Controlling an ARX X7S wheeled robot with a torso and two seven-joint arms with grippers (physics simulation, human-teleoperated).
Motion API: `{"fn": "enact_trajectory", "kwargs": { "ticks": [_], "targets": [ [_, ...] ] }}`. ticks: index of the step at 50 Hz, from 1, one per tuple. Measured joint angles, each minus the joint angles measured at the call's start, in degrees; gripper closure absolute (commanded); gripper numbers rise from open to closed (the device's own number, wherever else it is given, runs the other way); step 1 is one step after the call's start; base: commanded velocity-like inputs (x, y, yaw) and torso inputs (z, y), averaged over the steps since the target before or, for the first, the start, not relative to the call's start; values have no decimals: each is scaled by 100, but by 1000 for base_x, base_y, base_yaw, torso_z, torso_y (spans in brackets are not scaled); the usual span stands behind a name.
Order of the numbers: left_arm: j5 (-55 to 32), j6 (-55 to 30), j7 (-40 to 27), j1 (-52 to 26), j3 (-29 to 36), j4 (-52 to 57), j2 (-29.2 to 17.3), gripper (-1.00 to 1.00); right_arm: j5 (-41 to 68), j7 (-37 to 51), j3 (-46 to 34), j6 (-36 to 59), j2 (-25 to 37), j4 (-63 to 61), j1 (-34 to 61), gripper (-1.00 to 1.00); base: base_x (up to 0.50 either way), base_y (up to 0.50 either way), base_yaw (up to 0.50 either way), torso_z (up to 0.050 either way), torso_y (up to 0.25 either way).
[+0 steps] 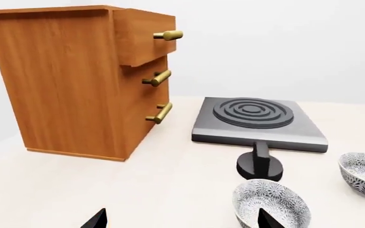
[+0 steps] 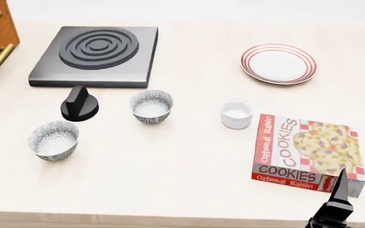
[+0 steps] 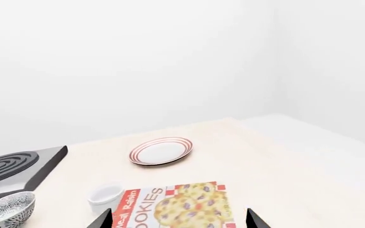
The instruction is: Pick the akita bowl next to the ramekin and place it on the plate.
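Note:
The akita bowl (image 2: 151,106) with grey floral speckle stands upright left of the white ramekin (image 2: 237,113); it also shows in the right wrist view as akita bowl (image 3: 5,209) and in the left wrist view as akita bowl (image 1: 364,172). The red-ringed plate (image 2: 277,63) lies at the back right, bare. My right gripper (image 3: 179,223) is open in front of the cookie box, well short of the ramekin (image 3: 105,194) and plate (image 3: 161,151). My left gripper (image 1: 182,223) is open at the table's front left, one fingertip in front of the second patterned bowl (image 1: 271,204).
A second patterned bowl (image 2: 54,139) sits front left. A black stove plate (image 2: 97,54) with its knob (image 2: 79,104) lies at the back left beside a wooden drawer cabinet (image 1: 74,80). The cookie box (image 2: 307,152) lies flat at the front right.

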Motion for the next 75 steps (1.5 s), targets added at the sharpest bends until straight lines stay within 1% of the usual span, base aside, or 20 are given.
{"fn": "enact_trajectory", "kwargs": {
  "ticks": [69, 75],
  "targets": [
    [-191, -56, -106, -2, -22, 58, -52, -100, 217, 186, -85, -75, 128, 16, -71, -100, 0, -336, 0, 0, 0],
    [-208, -46, -111, -5, -12, 43, -49, -100, 224, 202, -89, -88, 145, 25, -72, -100, 0, -59, 0, 0, 0]
  ]
}}
